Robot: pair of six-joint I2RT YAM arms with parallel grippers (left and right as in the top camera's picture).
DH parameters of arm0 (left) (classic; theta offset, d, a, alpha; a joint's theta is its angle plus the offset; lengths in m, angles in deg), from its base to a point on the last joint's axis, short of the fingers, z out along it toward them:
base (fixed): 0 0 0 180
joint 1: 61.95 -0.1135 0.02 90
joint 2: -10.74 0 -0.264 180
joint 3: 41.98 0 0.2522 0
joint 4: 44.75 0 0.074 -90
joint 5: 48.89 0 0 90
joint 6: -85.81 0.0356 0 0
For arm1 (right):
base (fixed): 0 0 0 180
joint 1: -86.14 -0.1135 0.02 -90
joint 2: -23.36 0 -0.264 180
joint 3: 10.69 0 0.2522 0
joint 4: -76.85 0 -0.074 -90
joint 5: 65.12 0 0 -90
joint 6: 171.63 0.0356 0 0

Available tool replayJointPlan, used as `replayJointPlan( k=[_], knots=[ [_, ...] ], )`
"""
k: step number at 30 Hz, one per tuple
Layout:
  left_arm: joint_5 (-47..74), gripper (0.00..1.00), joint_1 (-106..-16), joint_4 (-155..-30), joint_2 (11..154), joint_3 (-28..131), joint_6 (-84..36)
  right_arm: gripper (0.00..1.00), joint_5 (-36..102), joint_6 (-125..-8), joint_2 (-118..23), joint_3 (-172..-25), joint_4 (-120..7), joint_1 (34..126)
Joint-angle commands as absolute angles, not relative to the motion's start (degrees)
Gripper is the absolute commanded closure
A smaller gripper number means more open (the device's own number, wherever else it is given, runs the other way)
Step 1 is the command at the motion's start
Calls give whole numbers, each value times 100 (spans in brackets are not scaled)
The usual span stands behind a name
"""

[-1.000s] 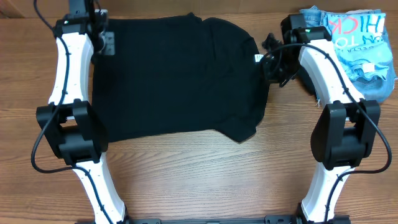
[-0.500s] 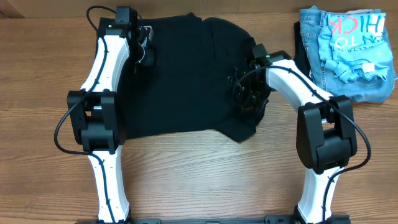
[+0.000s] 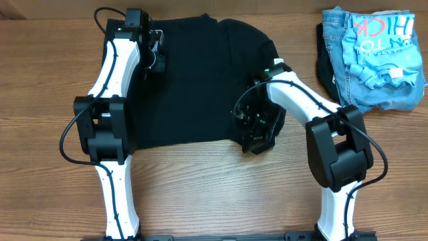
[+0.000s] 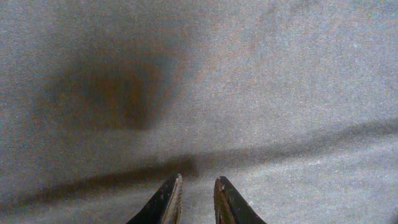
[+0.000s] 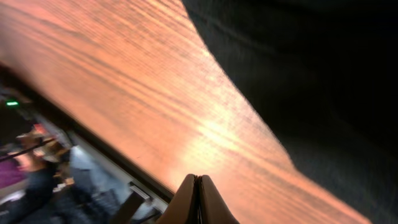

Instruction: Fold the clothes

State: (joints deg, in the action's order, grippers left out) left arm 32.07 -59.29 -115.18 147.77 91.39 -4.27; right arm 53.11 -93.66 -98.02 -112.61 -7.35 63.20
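The clothes, a black T-shirt [image 3: 200, 87], lie spread across the middle of the wooden table [image 3: 200, 194]. My left gripper [image 3: 159, 59] is low over the shirt's upper left part. In the left wrist view its fingers [image 4: 197, 182] stand a narrow gap apart with shirt cloth [image 4: 249, 74] between them, and a crease runs out from the tips to both sides. My right gripper [image 3: 254, 134] is at the shirt's lower right corner. In the right wrist view it [image 5: 196, 182] is shut and empty over bare wood [image 5: 155, 93], beside the shirt's edge [image 5: 311, 74].
Blue denim jeans [image 3: 348, 87] with a light blue printed shirt [image 3: 384, 47] on top lie at the back right corner. Both arm bases stand at the table's front edge. In the right wrist view the table's edge [image 5: 93, 140] runs close by the gripper.
My left gripper swung right from the shirt's upper left corner onto the shirt, then held still. My right gripper travelled from the shirt's right edge down to its lower right corner, staying shut.
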Motion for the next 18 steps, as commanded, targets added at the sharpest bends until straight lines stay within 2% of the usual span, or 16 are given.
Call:
replayJointPlan(
  k=[1,4,5,6,7,9,11,14,18],
  knots=[
    [3271,78,-5931,-11540,14862,9148,-416,96,4847,-9198,-9382,-11500,-1150,6197],
    [3266,78,-5931,-11575,14862,9148,-420,95,4598,-9170,-9022,-11605,-1749,6270],
    [3266,78,-5931,-11570,14862,9148,-420,87,4427,-9170,-9046,-11602,-1950,6270],
    [3266,77,-5931,-11573,14862,9150,-420,69,4296,-9170,-9054,-11602,-2088,6270],
    [3266,77,-5929,-11579,14862,9150,-420,55,4150,-9167,-9054,-11602,-2213,6270],
    [3266,76,-5929,-11592,14862,9150,-418,51,3756,-9170,-9078,-11552,-2372,6274],
    [3269,76,-5931,-11592,14862,9150,-420,50,3492,-9172,-9166,-11353,-2604,6274],
    [3269,76,-5929,-11594,14862,9150,-418,55,3477,-9170,-9255,-11082,-3021,6274],
    [3271,76,-5931,-11592,14862,9150,-418,63,3492,-9167,-9255,-10951,-2912,6274]
  ],
)
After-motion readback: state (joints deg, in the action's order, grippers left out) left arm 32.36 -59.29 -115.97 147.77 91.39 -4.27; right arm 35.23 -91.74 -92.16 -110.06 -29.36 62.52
